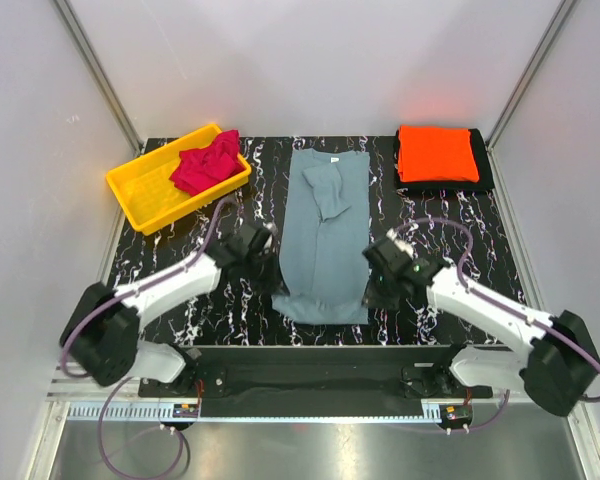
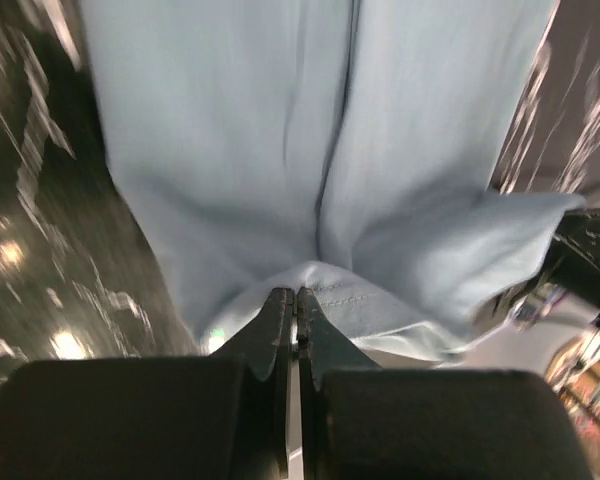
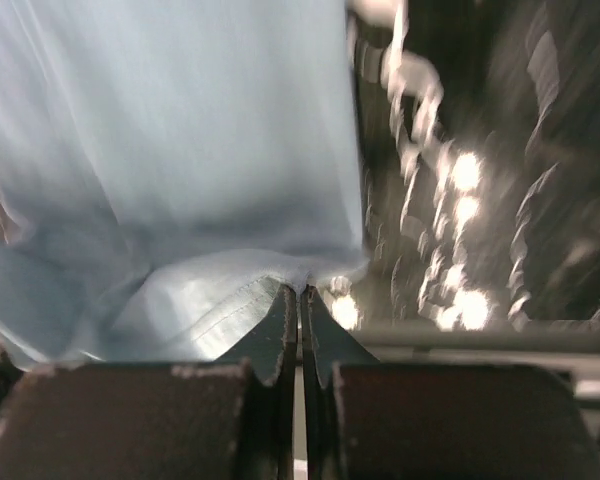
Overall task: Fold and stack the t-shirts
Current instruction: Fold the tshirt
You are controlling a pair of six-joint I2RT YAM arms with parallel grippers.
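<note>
Grey-blue t-shirt (image 1: 325, 235) lies as a long strip in the middle of the frame on the table (image 1: 450, 225). The left hand (image 2: 296, 298) and right hand (image 3: 301, 293) are each pinched shut on a bottom hem corner. Both grips look thin, so a corner could slip free when lifted, and uneven pulling could skew the fold.

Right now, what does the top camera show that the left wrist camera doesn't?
Only the top view shows the yellow bin with the crimson shirt in it, and the folded orange shirt at far right. Only the left wrist view shows, close up, the left gripper pinched shut on the stitched hem. Both show the grey-blue shirt lying on the marbled table.
</note>
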